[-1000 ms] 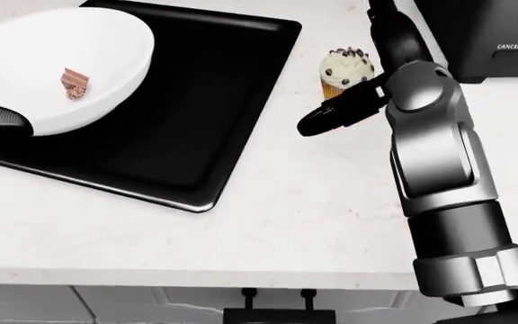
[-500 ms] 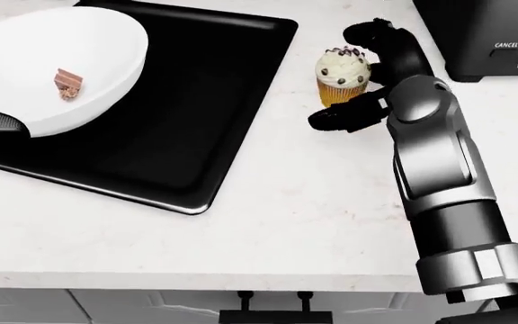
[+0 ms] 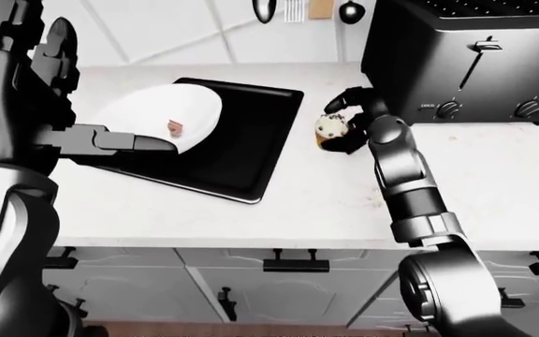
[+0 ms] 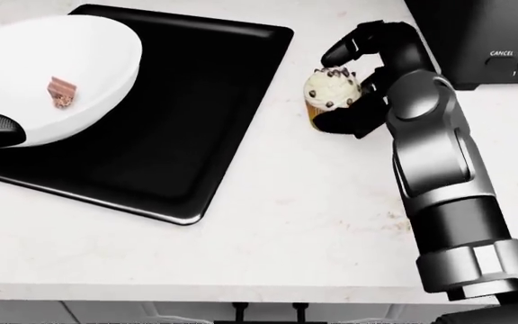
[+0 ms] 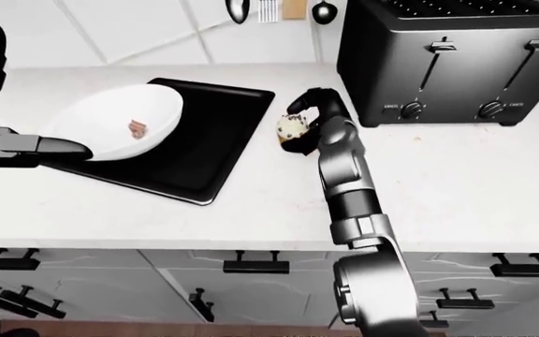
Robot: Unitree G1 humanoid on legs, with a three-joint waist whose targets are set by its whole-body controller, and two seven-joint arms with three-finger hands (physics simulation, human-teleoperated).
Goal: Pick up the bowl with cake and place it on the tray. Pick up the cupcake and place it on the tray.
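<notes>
Even, bright, diffuse illumination in all three rendered views; no single source is evident. The pale worktop (image 4: 313, 223) reads near white, with only a faint mottled pattern. Shadows are soft and short: a dark patch lies under the cupcake (image 4: 331, 89). The black tray (image 4: 196, 128) shows a thin highlight along its rim; the toaster (image 3: 466, 63) has dull sheen. Focus is sharp throughout, without motion blur or edge distortion.

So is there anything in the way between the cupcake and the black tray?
Nothing visible is. The chocolate-chip cupcake sits in the right hand, whose fingers curl round it, and only bare white counter lies between it and the flat black tray. The white bowl leaves the tray's right half open.
</notes>
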